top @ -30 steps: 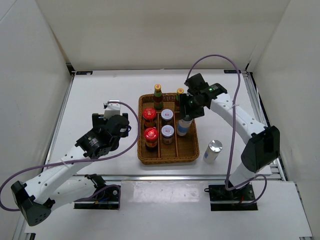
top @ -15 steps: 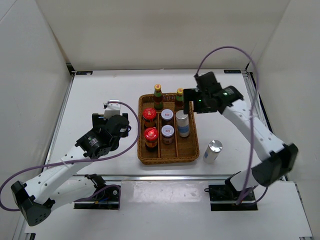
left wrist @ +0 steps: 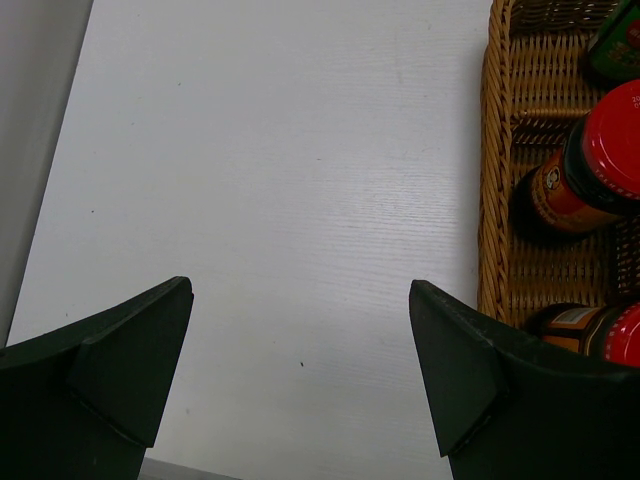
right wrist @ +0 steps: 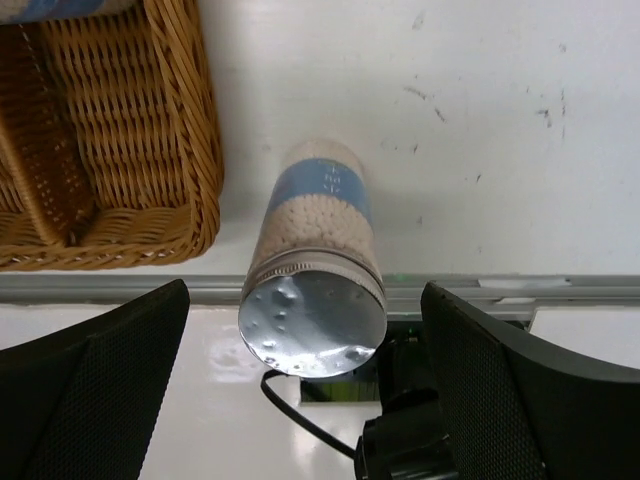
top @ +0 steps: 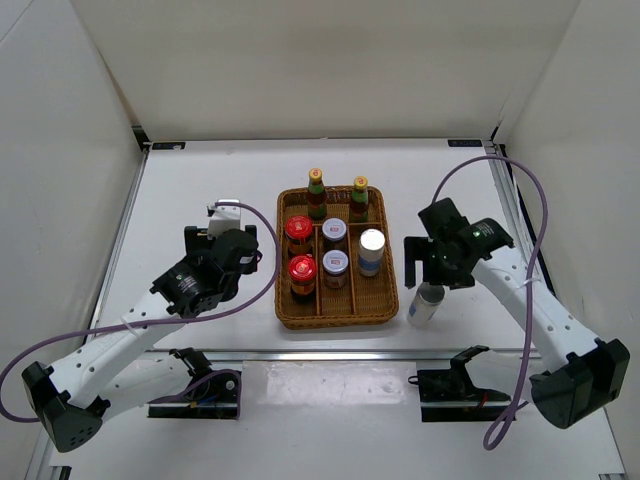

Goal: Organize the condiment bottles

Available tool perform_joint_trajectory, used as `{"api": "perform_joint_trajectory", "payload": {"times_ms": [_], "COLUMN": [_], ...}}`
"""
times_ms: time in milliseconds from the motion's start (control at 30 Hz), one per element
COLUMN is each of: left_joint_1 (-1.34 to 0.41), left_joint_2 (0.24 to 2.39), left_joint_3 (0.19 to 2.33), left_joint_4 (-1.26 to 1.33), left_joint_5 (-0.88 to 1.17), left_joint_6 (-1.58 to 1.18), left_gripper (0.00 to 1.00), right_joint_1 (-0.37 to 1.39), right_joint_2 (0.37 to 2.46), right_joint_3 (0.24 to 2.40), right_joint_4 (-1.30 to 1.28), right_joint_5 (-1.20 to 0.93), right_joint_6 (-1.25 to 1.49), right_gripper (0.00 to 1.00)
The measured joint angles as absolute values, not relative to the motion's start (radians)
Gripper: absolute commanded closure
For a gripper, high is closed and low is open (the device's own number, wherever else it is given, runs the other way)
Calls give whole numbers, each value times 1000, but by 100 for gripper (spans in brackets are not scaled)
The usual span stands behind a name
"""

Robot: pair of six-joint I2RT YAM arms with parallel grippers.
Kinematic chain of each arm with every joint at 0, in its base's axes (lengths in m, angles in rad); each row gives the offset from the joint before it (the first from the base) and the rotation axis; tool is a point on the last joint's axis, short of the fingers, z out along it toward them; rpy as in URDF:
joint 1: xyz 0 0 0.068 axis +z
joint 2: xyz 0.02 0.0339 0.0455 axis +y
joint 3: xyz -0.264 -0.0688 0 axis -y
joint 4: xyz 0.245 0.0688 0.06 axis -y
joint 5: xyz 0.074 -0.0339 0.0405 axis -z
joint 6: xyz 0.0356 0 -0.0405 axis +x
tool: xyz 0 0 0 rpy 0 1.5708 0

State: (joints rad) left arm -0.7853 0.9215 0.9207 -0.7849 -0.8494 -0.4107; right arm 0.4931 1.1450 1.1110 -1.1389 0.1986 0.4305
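Two arms, same build: left arm (top: 110,347), right arm (top: 535,305). White tube links, black joint housings, black bases (top: 455,385). Purple cable (top: 277,255) loops off each. Green light (top: 477,233) on right wrist. Fingers (left wrist: 120,370) dark, wedge-shaped, matte.

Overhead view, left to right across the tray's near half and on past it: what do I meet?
Near red-lidded jar → near silver-lidded jar → tall silver cylinder in the tray → tray's right wall → second silver cylinder on the table.
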Motion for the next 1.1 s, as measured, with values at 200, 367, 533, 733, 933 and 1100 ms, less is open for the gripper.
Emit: {"api": "perform_joint_trajectory", "payload": {"times_ms": [200, 367, 533, 733, 933, 1100], "left_joint_1": [-785, -785, -785, -785, -785, -785], "left_joint_2": [921, 921, 921, 921, 921, 921], "left_joint_3": [921, 921, 921, 921, 921, 921], "left_joint_4": [-785, -785, -781, -778, -778, -777], "left_joint_5": [-849, -849, -849, -849, -849, -849], "left_joint_6": [-410, -408, -408, -407, -407, -407], "left_gripper": [0, 0, 0, 0, 0, 0], "right_joint_1": [479, 476, 476, 476, 478, 478], "right_joint_2": [1159, 1180, 1181, 1178, 1158, 1126], "right_joint_3": [1107, 1107, 1115, 1092, 1044, 1018], "right_joint_4": [-1156, -1159, -1175, -1178, -1178, -1172], "right_joint_5": [191, 160, 153, 133, 116, 112], "right_joint_6": [442, 448, 477, 533, 577, 611], "right_gripper": [0, 0, 12, 17, 23, 56]}}
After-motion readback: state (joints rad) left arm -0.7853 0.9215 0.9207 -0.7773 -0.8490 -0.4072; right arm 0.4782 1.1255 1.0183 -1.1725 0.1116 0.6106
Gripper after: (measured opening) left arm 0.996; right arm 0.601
